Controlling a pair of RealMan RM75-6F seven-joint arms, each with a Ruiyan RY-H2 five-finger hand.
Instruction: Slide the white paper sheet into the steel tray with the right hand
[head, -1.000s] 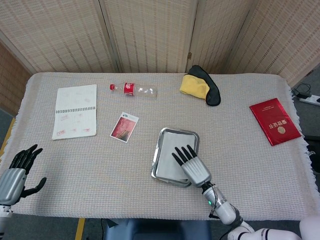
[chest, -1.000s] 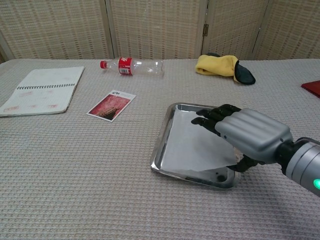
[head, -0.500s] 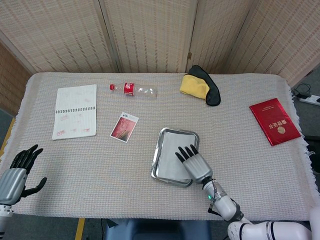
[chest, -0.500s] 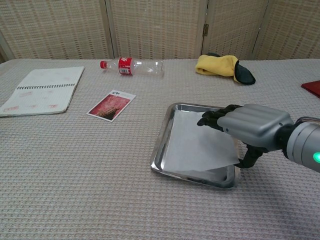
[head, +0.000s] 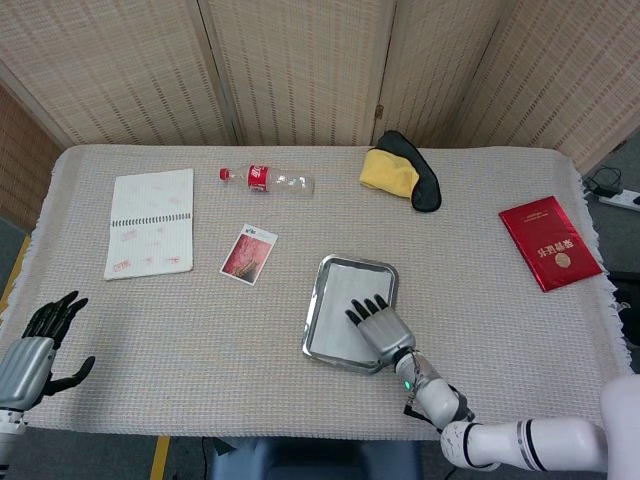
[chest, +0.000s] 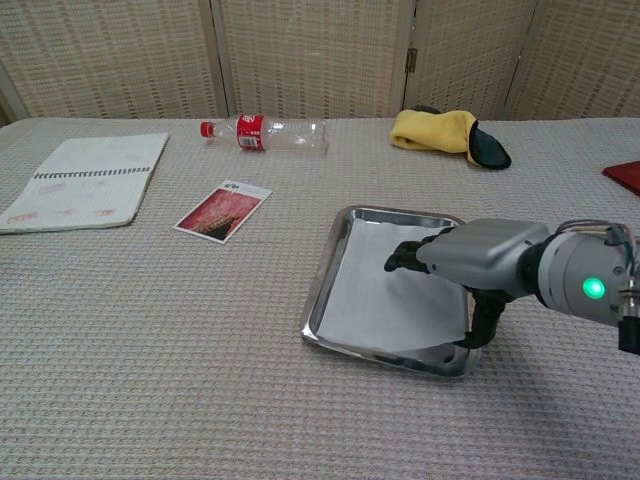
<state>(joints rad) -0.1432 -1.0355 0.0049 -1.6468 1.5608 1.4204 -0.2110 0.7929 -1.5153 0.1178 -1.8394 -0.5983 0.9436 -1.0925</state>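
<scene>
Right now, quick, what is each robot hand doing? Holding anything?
Left robot hand: open, fingers apart, holding nothing.
Right robot hand: open, fingers stretched out flat over the white paper sheet in the steel tray, gripping nothing.

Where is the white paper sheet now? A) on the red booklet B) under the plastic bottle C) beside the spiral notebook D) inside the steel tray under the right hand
D: the white paper sheet lies inside the steel tray, with the right hand over its near right part.
</scene>
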